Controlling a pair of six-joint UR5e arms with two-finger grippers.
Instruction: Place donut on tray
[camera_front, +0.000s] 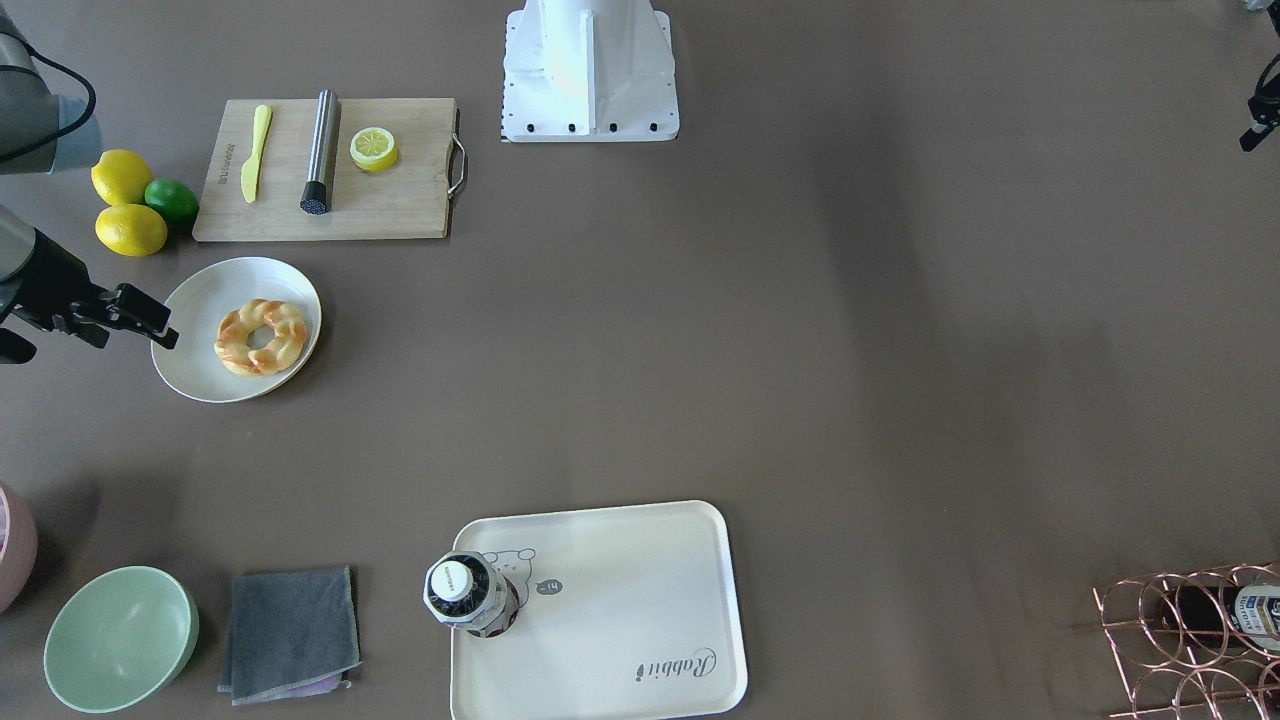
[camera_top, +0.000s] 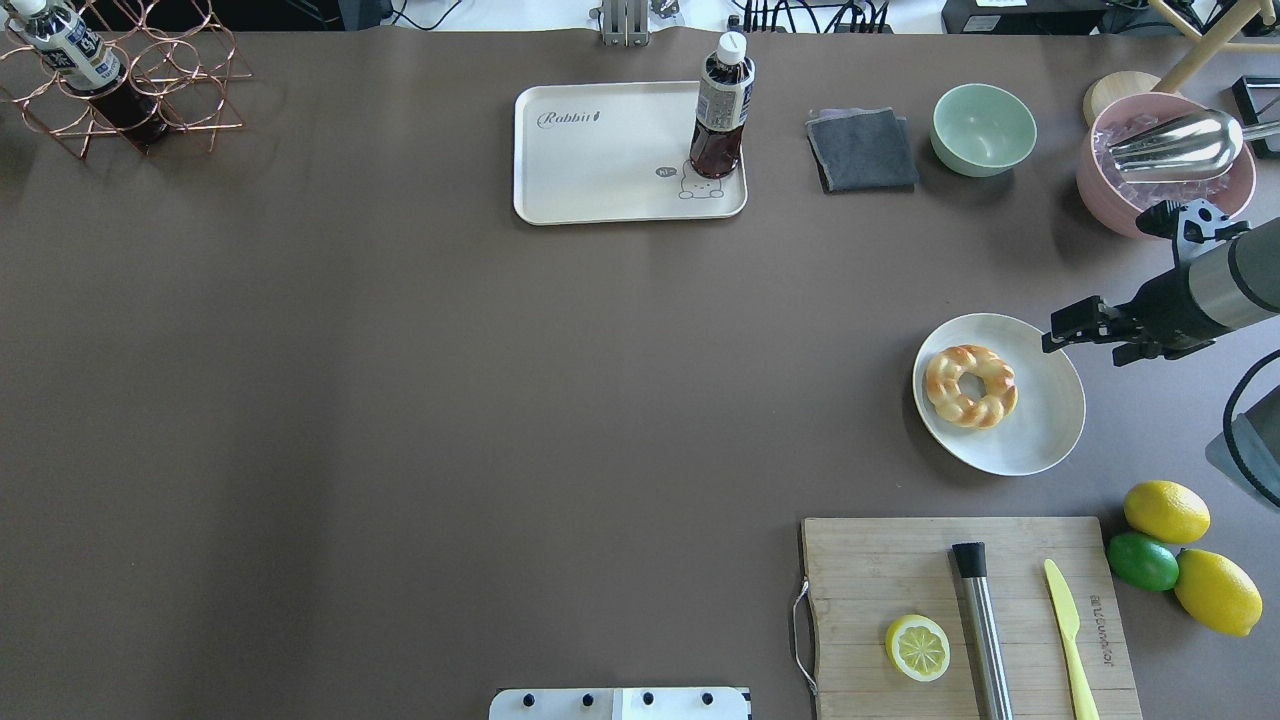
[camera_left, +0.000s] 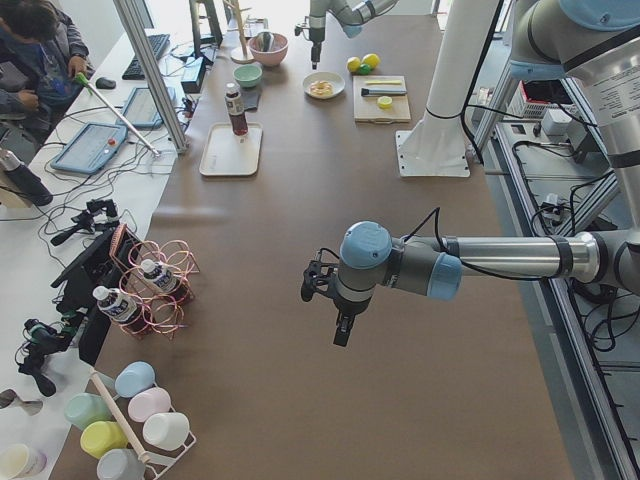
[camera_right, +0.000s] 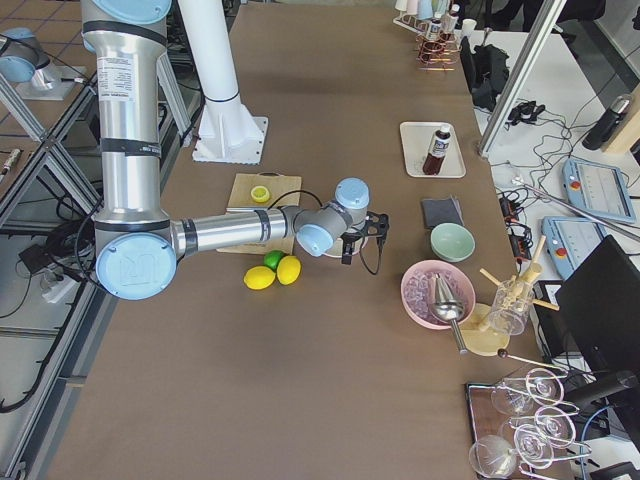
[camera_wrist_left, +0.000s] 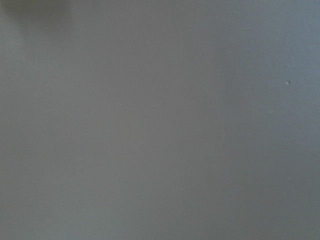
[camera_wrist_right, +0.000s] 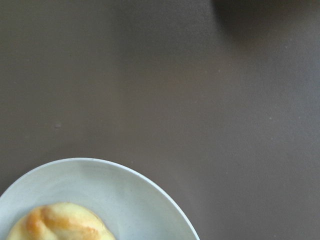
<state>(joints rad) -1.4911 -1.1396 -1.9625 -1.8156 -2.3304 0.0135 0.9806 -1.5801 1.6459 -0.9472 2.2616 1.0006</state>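
Status: task not started in any visible sense. The donut (camera_top: 970, 386) lies flat on the round white plate (camera_top: 1050, 430), on the robot's right half of the tabletop (camera_top: 400, 400). It sits off-centre on the plate, on the side away from the approaching arm, and nothing is touching it.

The tray (camera_top: 600, 150) is well apart from the plate, at the far edge of the tabletop near its middle. A dark drink bottle (camera_top: 722, 110) stands upright on one corner of the tray, over the cartoon print. The rest of the tray surface is bare, up to the "Rabbit" script.

The right gripper (camera_top: 1065, 330) hovers at the plate's outer rim, beside the donut rather than over it, and carries nothing. Whether its jaws are apart or together cannot be told from these views. The right wrist camera shows the plate rim and only a sliver of the donut at the frame's lower edge, so the approach is judged incomplete.

The left gripper (camera_left: 340, 320) hangs over bare tabletop, far from both items. The state of its jaws cannot be told.

Judged remaining:
- centre the right gripper over the donut and grasp it
- carry it across to the tray
- set it down on the open area, clear of the bottle
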